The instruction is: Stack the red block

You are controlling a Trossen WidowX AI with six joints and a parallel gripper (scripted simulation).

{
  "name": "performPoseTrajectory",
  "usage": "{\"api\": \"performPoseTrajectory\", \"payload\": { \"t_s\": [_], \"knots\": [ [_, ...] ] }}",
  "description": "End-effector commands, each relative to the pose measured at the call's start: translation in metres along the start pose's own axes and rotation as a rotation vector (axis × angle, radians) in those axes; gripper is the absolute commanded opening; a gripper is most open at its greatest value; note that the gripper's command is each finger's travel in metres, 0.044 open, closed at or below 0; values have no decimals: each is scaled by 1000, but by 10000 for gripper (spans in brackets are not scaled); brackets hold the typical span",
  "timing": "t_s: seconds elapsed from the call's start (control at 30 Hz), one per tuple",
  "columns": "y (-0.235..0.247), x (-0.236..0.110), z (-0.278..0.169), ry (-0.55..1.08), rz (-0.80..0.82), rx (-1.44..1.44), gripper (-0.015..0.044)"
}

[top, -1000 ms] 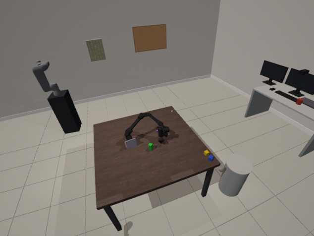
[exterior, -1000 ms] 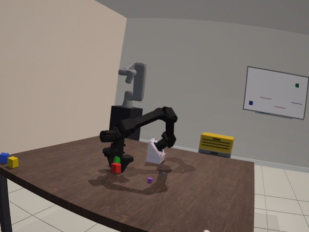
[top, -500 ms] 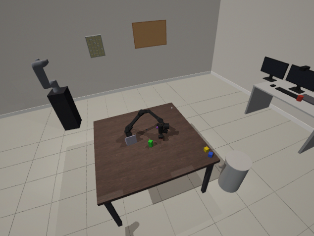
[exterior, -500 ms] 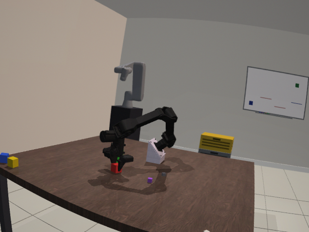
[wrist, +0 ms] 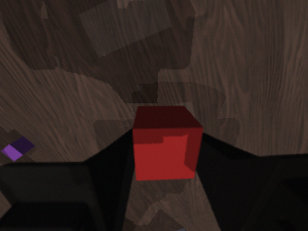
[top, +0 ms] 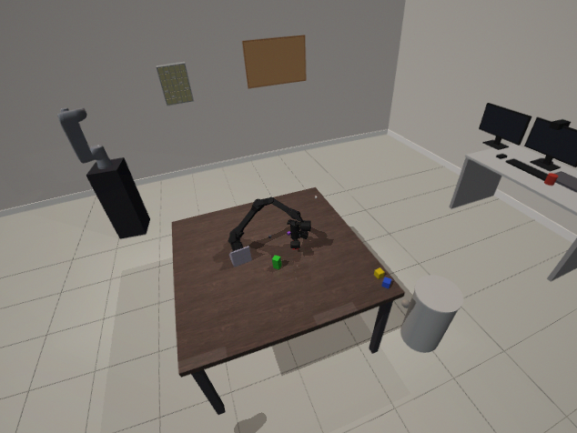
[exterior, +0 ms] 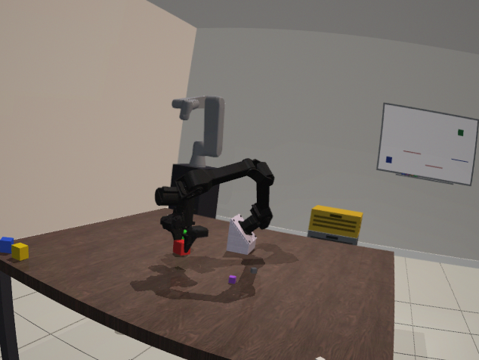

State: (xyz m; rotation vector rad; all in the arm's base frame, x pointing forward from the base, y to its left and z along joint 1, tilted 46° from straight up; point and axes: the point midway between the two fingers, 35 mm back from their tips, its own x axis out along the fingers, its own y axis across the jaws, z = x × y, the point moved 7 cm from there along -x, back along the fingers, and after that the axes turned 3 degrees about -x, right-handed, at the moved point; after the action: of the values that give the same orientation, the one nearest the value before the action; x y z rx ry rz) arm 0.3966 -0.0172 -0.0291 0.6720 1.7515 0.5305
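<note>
My gripper is shut on the red block and holds it upright, a little above the table. The wrist view shows a finger against each side of the block. In the top view the fingers hide nearly all of it. The green tower stands upright on the table, close to the held block, on the near side of it in the top view. In the exterior view the gripper and the red block hide most of the tower.
The arm's pale wedge base stands beside the tower. A small purple cube and a small grey cube lie on the table. A yellow block and a blue block sit near a corner.
</note>
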Motion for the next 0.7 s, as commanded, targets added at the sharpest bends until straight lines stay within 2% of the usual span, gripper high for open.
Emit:
{"api": "performPoseTrajectory", "payload": {
  "t_s": [0.0,0.33,0.67],
  "knots": [
    [0,-22,0,-7,-4,-8,0],
    [0,-67,0,-7,-6,-7,0],
    [-7,-71,-4,-8,-9,-6,0]
  ]
}}
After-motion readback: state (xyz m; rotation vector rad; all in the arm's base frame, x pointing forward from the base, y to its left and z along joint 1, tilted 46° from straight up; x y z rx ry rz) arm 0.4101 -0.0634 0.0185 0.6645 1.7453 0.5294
